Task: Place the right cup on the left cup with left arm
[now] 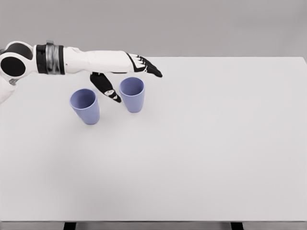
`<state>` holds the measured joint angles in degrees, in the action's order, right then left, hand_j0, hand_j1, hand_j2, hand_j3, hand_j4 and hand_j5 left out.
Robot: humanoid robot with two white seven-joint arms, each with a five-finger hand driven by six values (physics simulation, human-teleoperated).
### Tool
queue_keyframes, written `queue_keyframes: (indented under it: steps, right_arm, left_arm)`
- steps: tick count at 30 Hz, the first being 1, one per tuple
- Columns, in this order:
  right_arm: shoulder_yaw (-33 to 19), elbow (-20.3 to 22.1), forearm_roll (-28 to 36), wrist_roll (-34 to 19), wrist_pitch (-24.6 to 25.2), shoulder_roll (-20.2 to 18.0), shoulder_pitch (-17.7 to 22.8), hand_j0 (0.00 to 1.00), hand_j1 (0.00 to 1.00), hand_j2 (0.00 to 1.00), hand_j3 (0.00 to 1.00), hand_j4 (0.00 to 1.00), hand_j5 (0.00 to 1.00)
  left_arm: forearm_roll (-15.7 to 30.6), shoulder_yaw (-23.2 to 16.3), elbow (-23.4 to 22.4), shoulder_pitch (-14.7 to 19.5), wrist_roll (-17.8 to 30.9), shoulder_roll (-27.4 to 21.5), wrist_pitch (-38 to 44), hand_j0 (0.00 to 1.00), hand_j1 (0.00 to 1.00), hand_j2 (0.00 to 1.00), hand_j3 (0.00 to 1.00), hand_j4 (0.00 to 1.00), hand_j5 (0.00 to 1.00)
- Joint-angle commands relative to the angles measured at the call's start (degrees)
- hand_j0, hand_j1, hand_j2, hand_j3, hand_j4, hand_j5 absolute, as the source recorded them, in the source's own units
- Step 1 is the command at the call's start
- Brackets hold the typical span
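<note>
Two lavender cups stand upright on the white table (pixel 216 143), mouths up and long axes vertical, in its far-left part. The right cup (pixel 132 95) sits at about two o'clock from the left cup (pixel 86 106), near it but apart. The left hand (pixel 125 74) reaches in from nine o'clock, fingers (pixel 152 70) spread and holding nothing, thumb (pixel 106 88) hanging between the cups, fingers over the right cup's far rim.

Two cups side by side — left cup (pixel 85 106), right cup (pixel 132 94).
</note>
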<state>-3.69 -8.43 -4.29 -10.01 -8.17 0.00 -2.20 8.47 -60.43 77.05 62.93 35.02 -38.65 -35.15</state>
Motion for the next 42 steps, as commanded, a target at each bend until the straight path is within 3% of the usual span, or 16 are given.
queue_keyframes:
  steps: [1,5,10,17,27,29,42]
  right_arm:
    - [0.0,0.0,0.0,0.0,0.0,0.0,0.0,1.0,1.0,1.0,1.0,1.0,1.0]
    - [0.0,0.0,0.0,0.0,0.0,0.0,0.0,1.0,1.0,1.0,1.0,1.0,1.0]
    - [0.0,0.0,0.0,0.0,0.0,0.0,0.0,1.0,1.0,1.0,1.0,1.0,1.0]
    - [0.0,0.0,0.0,0.0,0.0,0.0,0.0,1.0,1.0,1.0,1.0,1.0,1.0]
    - [0.0,0.0,0.0,0.0,0.0,0.0,0.0,1.0,1.0,1.0,1.0,1.0,1.0]
    - [0.0,0.0,0.0,0.0,0.0,0.0,0.0,1.0,1.0,1.0,1.0,1.0,1.0]
    - [0.0,0.0,0.0,0.0,0.0,0.0,0.0,1.0,1.0,1.0,1.0,1.0,1.0]
  left_arm:
    - [-3.3,-0.1,-3.3,0.0,0.0,0.5,0.1,1.0,1.0,1.0,1.0,1.0,1.0]
    - [-5.6,0.6,-6.0,0.1,0.0,0.8,0.1,1.0,1.0,1.0,1.0,1.0,1.0]
    - [-9.3,0.7,-11.6,0.0,0.0,4.9,0.1,1.0,1.0,1.0,1.0,1.0,1.0]
    - [-9.7,0.4,-15.9,-0.6,0.0,8.0,0.1,1.0,1.0,1.0,1.0,1.0,1.0]
    - [-9.9,0.5,-16.5,-0.7,0.0,8.5,0.1,1.0,1.0,1.0,1.0,1.0,1.0]
    - [-12.5,0.8,-18.2,-0.6,0.0,8.7,0.1,1.0,1.0,1.0,1.0,1.0,1.0]
    - [-14.8,0.7,-23.3,-0.7,0.0,12.9,0.1,1.0,1.0,1.0,1.0,1.0,1.0]
